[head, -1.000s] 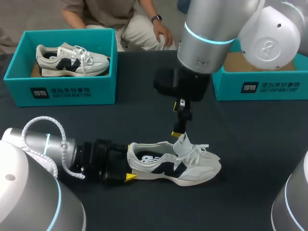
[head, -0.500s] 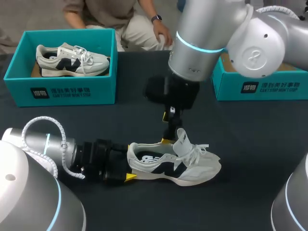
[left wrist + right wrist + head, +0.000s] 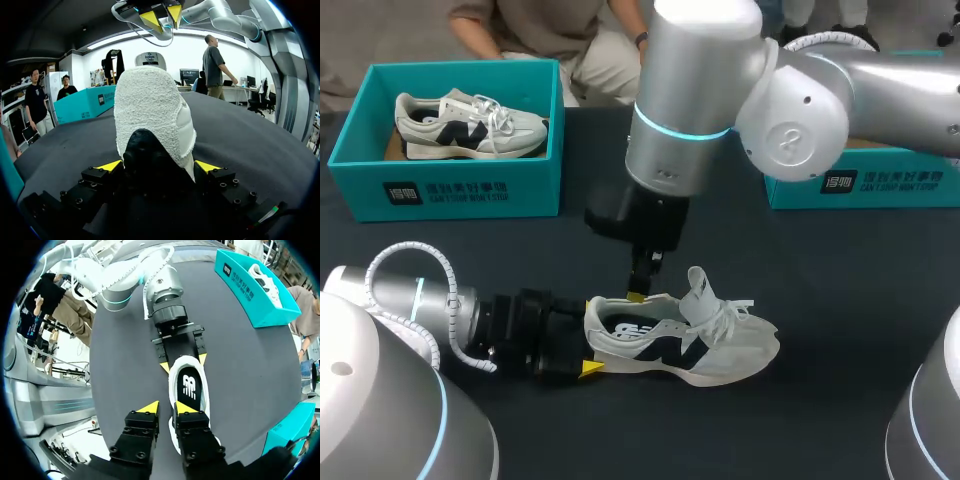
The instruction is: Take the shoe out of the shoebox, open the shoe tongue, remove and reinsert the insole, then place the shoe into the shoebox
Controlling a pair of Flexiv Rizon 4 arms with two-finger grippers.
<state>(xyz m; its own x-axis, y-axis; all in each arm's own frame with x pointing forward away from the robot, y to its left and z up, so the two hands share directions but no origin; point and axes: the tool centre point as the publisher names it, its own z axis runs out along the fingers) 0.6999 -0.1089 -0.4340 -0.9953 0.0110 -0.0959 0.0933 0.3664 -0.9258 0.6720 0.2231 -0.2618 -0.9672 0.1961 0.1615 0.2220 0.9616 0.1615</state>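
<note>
I work over one dark worktop [image 3: 840, 290], charcoal and matte, with a fine cloth-like grain that shows up close from my left wrist. In the head view it runs unbroken from side to side. Light falls evenly on it, leaving only soft, short shadows and a faint grey sheen.

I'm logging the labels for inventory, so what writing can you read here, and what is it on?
Left teal cardboard shoebox, front wall: white print, too blurred to read.
Right teal cardboard shoebox, front wall: white print, too blurred to read.
Black insole of the white and black sneaker: white logo mark, no legible words.
</note>
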